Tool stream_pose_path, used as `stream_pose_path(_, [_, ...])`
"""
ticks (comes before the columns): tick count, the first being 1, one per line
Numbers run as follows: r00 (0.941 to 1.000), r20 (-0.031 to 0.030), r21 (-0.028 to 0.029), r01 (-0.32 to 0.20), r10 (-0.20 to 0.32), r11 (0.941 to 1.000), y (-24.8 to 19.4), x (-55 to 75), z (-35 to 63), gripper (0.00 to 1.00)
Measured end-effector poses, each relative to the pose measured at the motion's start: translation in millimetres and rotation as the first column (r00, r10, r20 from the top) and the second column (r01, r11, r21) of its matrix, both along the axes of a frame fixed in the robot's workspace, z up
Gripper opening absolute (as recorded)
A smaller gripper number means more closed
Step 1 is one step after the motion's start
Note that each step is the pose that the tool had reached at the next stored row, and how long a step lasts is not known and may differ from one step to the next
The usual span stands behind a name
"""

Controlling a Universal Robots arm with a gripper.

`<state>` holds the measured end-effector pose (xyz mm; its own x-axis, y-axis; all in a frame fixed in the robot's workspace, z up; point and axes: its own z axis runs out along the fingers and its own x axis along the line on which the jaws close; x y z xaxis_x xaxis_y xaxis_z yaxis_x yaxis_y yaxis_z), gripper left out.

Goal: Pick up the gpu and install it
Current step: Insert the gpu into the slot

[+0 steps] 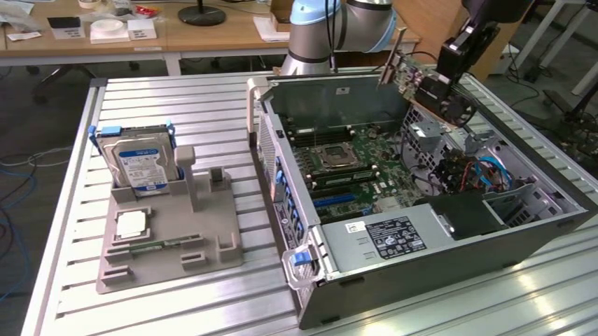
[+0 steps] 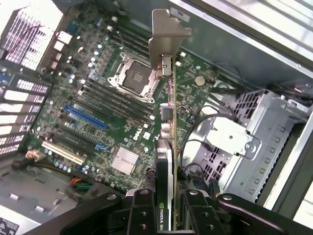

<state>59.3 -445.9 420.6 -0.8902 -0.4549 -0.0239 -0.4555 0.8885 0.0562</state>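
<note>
Inside the open computer case (image 1: 421, 280): motherboard (image 1: 351, 168) with bare processor socket, power supply (image 1: 388, 236) at the near end. On the grey holder (image 1: 168, 262) beside the case on the table (image 1: 187, 105): hard drive (image 1: 140, 164) standing upright. Above the case's far edge, clamped between the gripper (image 2: 165, 210) fingers: the gpu (image 1: 416, 80), a thin green card with black cooler and silver end bracket.

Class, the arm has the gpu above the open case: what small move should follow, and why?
Probably shift the gpu toward the blue slot: the tool holds it clear above the motherboard, not yet over that slot.
</note>
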Motion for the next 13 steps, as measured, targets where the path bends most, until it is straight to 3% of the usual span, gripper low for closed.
stream_pose_path(7, [0.9959, 0.0, 0.0001, -0.09, 0.09, 0.9959, 0.0, 0.0, 0.0, 0.27])
stream_pose_path(13, [0.9852, 0.0, 0.0001, -0.171, 0.171, 0.9852, 0.0, 0.0, -0.1, 0.27])
